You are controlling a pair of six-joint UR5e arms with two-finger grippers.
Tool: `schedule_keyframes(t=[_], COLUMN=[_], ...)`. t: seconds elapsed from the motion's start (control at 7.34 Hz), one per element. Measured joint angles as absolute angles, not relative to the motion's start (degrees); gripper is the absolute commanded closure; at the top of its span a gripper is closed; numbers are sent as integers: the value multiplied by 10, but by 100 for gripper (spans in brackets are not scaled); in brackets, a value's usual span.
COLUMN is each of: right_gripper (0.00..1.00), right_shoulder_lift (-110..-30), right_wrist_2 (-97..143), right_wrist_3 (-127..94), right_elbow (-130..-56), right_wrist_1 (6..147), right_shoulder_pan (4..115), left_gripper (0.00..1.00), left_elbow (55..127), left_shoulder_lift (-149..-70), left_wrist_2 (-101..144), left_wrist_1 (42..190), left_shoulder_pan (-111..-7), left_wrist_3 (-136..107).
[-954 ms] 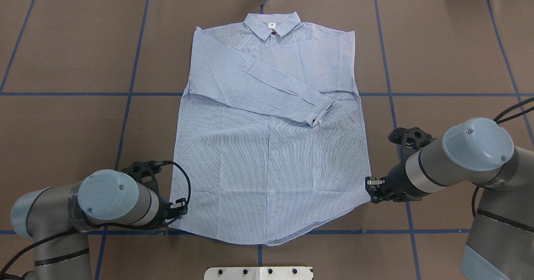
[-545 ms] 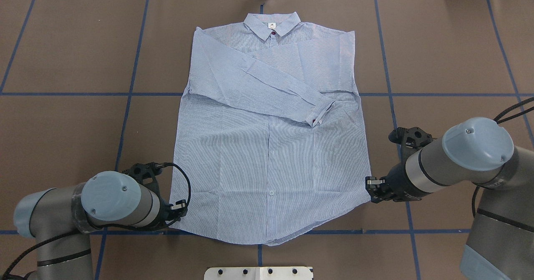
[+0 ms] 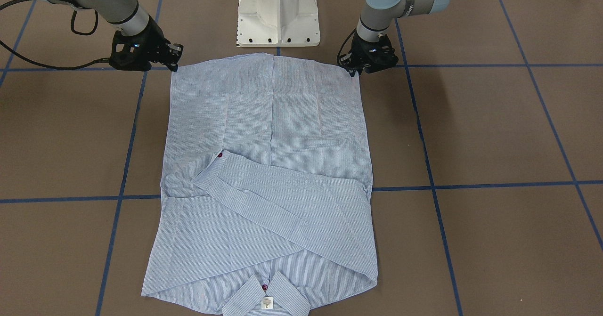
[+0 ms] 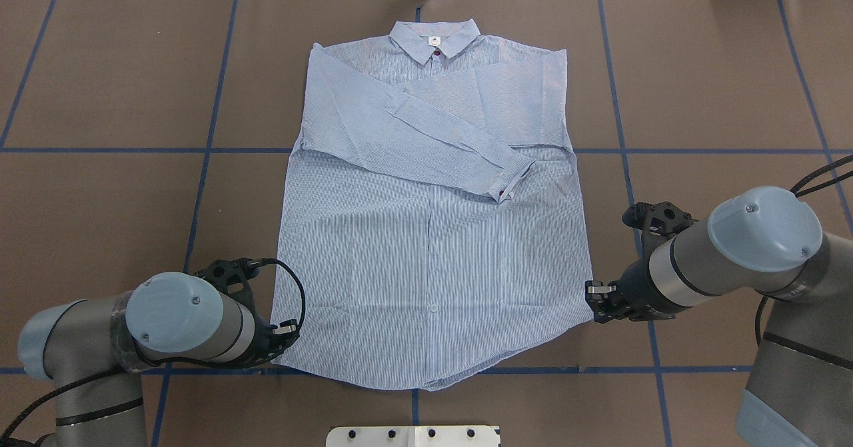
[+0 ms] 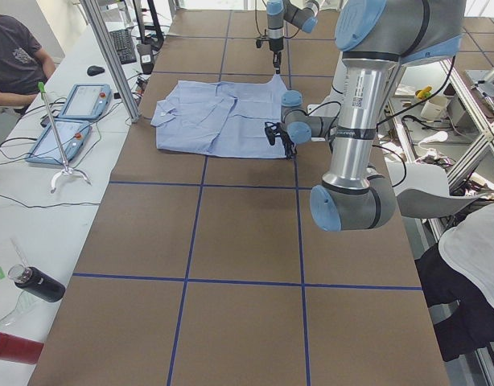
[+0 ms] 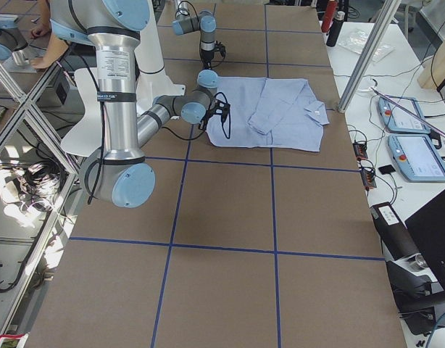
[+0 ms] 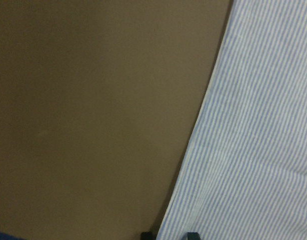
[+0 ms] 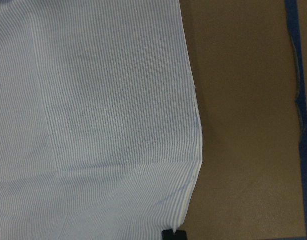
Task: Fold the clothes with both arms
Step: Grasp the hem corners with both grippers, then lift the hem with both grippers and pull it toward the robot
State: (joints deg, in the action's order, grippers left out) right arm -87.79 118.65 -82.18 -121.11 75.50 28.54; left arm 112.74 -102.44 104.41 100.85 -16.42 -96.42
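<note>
The brown tabletop [image 4: 100, 220], gridded with blue tape, carries the striped button-up shirt [image 4: 433, 247] flat in the middle of the overhead view, with the collar [image 4: 434, 39] at 12 o'clock and the curved hem at 6 o'clock. Both sleeves are already crossed over the chest, and the upper one ends in a cuff [image 4: 514, 175] toward 3 o'clock. The sleeve step therefore looks done, and the step in hand seems to be taking hold of the hem for the bottom-to-top fold. The left arm [image 4: 173, 314] reaches in low at the shirt's 7 o'clock corner and the right arm [image 4: 763, 230] at its 4 o'clock corner. The left arm's fingers [image 7: 192, 235] show in the wrist view as 2 dark tips set apart, with the shirt's side edge running between them, so they read as spread and not gripping. The right arm's fingers [image 8: 173, 234] show only as 1 small dark block at the hem corner, so they read as shut, perhaps pinching cloth. The next move likely calls for the left pair to close on its corner, then both pairs to lift together evenly and carry the hem toward 12 o'clock without dragging the crossed sleeves. A dark red button [image 4: 501, 195] marks the cuff and a small white neck label [image 3: 266, 303] sits inside the collar.
</note>
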Motion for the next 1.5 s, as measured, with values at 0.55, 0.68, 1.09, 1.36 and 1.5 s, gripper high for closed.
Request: schedule_keyframes(t=[0.55,0.68,1.09,1.36,1.5], right_gripper=[100,100,100,100,100], right_shoulder_lift=[-879,-880,-882,-883,-883], right_wrist_2=[1190,1192,1204,1236,1256], right_wrist_3=[-821,-821,-822,-822,-822], right_elbow=[-1213,-1213,-1228,-1244,-1250], right_wrist_1=[756,756,755,753,752], right_shoulder_pan=[293,296,302,303,303], left_gripper=[100,100,100,100,100], left_elbow=[1134,1137,1178,1220,1239], left_shoulder_lift=[-1024,-1024,-1020,-1015,-1014], left_wrist_2=[1045,1045,1045,1046,1051], left_wrist_1=[1004,1000,969,952,941], left_shoulder_pan=[-165,-166,-170,-170,-169], left_wrist_3=[-976,-980,-981,-981,-982])
